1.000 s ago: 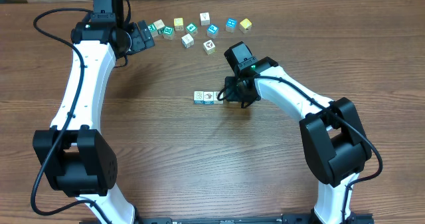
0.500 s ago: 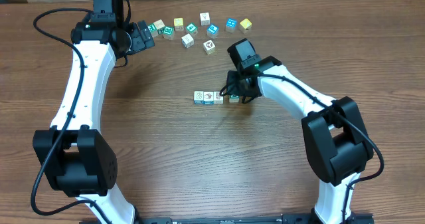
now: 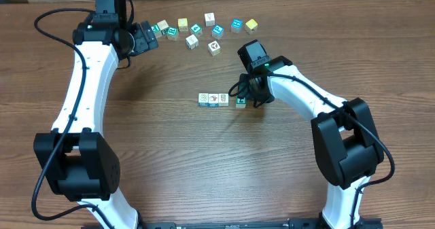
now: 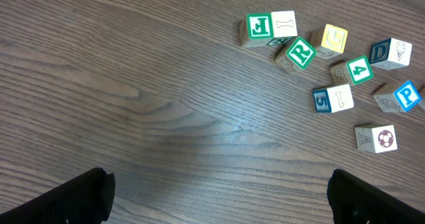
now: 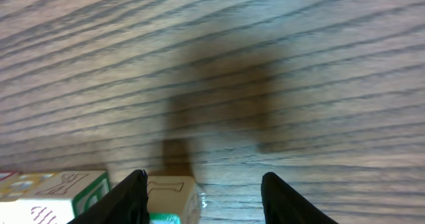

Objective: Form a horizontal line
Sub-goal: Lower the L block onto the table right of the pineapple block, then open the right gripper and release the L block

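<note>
Four in a row: the horizontal line (image 3: 213, 98) lies at the middle of the table (image 3: 170, 154). Its three white-faced cubes touch. The teal-green cube (image 3: 240, 101) at its right end sits a shade apart from them and, as far as I can tell from overhead, slightly off their level. My right hand (image 5: 204, 177) hangs low over that end cube, released: the wrist view shows bare wood between the cube and one finger, so nothing is grasped. My left hand (image 4: 218, 181) is spread wide and empty beside the loose cubes (image 3: 204, 28), which lie scattered near the far edge, well apart from the row. I judge the task mostly done. What is left is closing that small gap, or adding cubes if more are wanted. Bare wood lies around the row, with most free room to its left and toward the arms' bases. The right arm fills the space to its right.
</note>
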`<state>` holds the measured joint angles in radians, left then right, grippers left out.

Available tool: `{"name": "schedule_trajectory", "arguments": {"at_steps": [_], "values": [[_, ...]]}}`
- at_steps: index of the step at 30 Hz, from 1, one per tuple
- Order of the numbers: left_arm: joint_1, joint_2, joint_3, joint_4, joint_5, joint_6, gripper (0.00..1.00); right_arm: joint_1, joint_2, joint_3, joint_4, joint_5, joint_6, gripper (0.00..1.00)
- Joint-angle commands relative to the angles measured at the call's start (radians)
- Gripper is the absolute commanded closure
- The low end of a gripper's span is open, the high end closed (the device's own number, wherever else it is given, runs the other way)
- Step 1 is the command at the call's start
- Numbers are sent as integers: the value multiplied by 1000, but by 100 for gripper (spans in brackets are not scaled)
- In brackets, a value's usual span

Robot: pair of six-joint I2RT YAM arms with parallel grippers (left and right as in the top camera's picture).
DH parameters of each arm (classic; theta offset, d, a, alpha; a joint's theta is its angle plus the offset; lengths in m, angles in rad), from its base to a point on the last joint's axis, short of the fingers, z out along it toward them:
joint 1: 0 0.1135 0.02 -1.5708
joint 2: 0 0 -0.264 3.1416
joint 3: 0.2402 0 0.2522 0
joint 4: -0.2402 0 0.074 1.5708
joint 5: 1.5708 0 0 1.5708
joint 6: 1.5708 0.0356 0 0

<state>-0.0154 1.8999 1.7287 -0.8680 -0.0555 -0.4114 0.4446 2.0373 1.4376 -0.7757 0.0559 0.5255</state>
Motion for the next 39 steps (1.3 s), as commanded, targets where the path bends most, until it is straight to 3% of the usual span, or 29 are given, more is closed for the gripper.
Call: {"name": "schedule_trajectory", "arguments": {"at_steps": [1,15,39], "values": [[-5,-6,8,2,4,8,0,-4,-10,-10,8,65,35,48],[-5,-6,8,2,4,8,0,-39,-10,-10,37,90,55,48],[-5,-6,8,2,4,8,0,-74,-10,-11,-92,63,54,49]]}}
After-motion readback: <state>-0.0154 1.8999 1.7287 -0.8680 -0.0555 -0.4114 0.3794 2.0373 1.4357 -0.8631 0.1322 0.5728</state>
